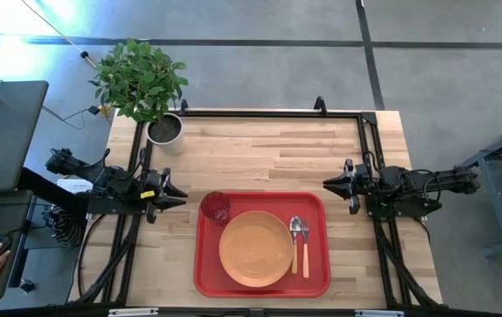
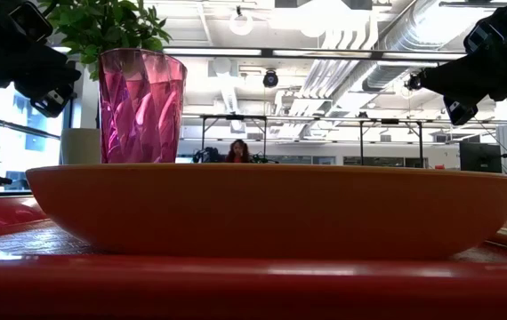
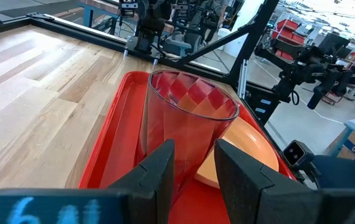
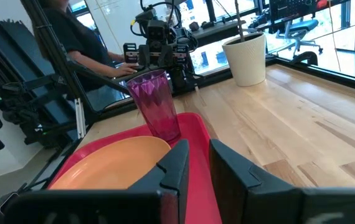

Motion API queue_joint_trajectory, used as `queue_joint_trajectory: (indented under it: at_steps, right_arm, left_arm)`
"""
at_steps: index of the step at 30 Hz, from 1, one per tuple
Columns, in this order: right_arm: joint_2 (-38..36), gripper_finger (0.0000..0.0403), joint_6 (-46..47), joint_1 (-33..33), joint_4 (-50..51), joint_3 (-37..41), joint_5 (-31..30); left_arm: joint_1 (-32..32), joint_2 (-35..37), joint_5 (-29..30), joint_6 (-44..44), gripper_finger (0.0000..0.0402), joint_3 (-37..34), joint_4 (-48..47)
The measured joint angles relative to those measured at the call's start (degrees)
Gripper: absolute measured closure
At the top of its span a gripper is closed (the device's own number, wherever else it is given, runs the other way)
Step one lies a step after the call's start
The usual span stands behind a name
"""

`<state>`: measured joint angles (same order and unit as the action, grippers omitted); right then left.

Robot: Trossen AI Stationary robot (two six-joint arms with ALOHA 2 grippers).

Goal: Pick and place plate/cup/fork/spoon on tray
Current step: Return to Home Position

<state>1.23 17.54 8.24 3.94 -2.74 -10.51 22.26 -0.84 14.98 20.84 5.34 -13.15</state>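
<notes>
The left claw (image 1: 180,197) hangs at the middle left of the frame, near the left edge of the red tray (image 1: 320,275). It is open just a little and holds nothing. The tray lies at the bottom middle of the frame. The dark red cup (image 1: 216,207) stands up in the tray's upper left corner. The orange plate (image 1: 255,249) sits in the middle of the tray. The spoon (image 1: 294,245) and then the fork (image 1: 305,251) lie side by side on the tray, right of the plate. The right claw (image 1: 328,185) hangs at the middle right, near the tray's upper right corner, open a little and empty.
</notes>
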Motion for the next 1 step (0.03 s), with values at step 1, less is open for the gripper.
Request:
queue_joint_trajectory:
  at_steps: [1]
  right_arm:
    - [-0.02,0.035,0.0,-0.01,0.0,0.0,0.01]
  left_arm:
    - [0.01,0.0,0.0,0.0,0.0298,0.0,0.01]
